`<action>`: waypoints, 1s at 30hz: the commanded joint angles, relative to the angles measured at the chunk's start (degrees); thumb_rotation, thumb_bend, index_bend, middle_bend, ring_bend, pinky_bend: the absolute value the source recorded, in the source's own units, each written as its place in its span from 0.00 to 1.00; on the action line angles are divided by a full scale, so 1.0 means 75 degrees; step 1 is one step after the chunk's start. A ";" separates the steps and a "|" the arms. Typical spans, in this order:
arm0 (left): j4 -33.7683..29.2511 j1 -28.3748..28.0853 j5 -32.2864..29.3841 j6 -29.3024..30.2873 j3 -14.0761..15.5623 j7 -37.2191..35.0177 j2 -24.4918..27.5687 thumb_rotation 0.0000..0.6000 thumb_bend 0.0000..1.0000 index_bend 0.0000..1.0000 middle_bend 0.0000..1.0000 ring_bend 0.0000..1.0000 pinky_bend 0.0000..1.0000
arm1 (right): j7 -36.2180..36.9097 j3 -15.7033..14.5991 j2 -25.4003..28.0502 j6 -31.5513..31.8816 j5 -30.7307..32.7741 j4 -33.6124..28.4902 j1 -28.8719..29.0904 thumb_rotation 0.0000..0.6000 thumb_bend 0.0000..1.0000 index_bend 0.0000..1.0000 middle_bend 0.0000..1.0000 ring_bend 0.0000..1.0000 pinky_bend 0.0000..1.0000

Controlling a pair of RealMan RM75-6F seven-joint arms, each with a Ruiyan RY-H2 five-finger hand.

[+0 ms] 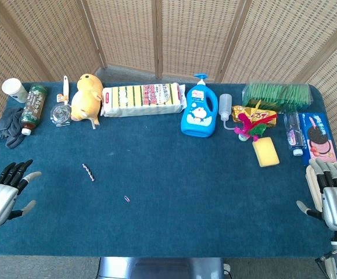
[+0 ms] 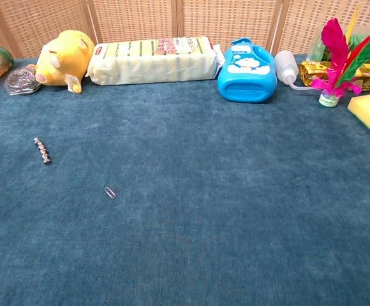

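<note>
My left hand [image 1: 6,192] hovers over the table's near left corner, fingers spread and holding nothing. At the near right corner my right hand [image 1: 331,195] also hovers with fingers apart and empty, just below a blue cookie pack [image 1: 318,138]. Neither hand shows in the chest view. A small bead string [image 1: 88,172] [image 2: 42,151] and a paper clip [image 1: 126,199] [image 2: 110,192] lie on the blue cloth [image 1: 174,174] between the hands, nearer the left one.
Along the far edge stand a paper cup [image 1: 14,89], a dark bottle [image 1: 32,107], grey gloves [image 1: 8,127], a yellow plush [image 1: 86,97], a sponge pack [image 1: 144,100], a blue soap bottle [image 1: 199,111], a squeeze bottle [image 1: 225,108], a feather shuttlecock [image 1: 248,127], a yellow sponge [image 1: 265,152] and a green pack [image 1: 278,94].
</note>
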 commanded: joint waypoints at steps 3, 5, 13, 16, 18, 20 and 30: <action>0.0021 0.0005 -0.0020 -0.0030 -0.0005 0.0033 -0.0014 1.00 0.49 0.20 0.00 0.00 0.00 | 0.0065 -0.0022 0.0029 -0.0057 0.0023 0.0002 -0.0005 1.00 0.00 0.00 0.00 0.00 0.00; 0.0038 0.0005 -0.0038 -0.0083 0.0009 0.0046 -0.0033 1.00 0.49 0.20 0.00 0.00 0.00 | 0.0102 -0.0040 0.0053 -0.0052 -0.0008 -0.0005 -0.0014 1.00 0.00 0.00 0.00 0.00 0.00; 0.1091 -0.0683 0.0104 -0.0689 -0.0297 -0.0248 -0.0781 1.00 0.49 0.32 0.00 0.00 0.00 | 0.0335 -0.0058 0.0158 -0.0065 -0.0069 -0.0021 -0.0025 1.00 0.00 0.00 0.00 0.00 0.00; 0.1546 -0.0989 0.0170 -0.0963 -0.0384 -0.0259 -0.1104 1.00 0.49 0.35 0.00 0.00 0.00 | 0.0342 -0.0039 0.0157 -0.0124 -0.0017 0.0009 0.0002 1.00 0.00 0.00 0.00 0.00 0.00; 0.1801 -0.1160 0.0191 -0.1093 -0.0447 -0.0214 -0.1298 1.00 0.49 0.36 0.00 0.00 0.00 | 0.0330 -0.0028 0.0151 -0.0129 -0.0002 0.0009 0.0008 1.00 0.00 0.00 0.00 0.00 0.00; 0.2010 -0.1317 0.0187 -0.1222 -0.0508 -0.0168 -0.1478 1.00 0.49 0.37 0.00 0.00 0.00 | 0.0320 -0.0027 0.0146 -0.0129 0.0001 0.0006 0.0010 1.00 0.00 0.00 0.00 0.00 0.00; 0.2561 -0.2194 0.0078 -0.2189 -0.0717 0.1013 -0.2208 1.00 0.49 0.38 0.00 0.00 0.00 | 0.0214 -0.0018 0.0120 -0.0261 0.0114 -0.0060 0.0058 1.00 0.00 0.00 0.00 0.00 0.00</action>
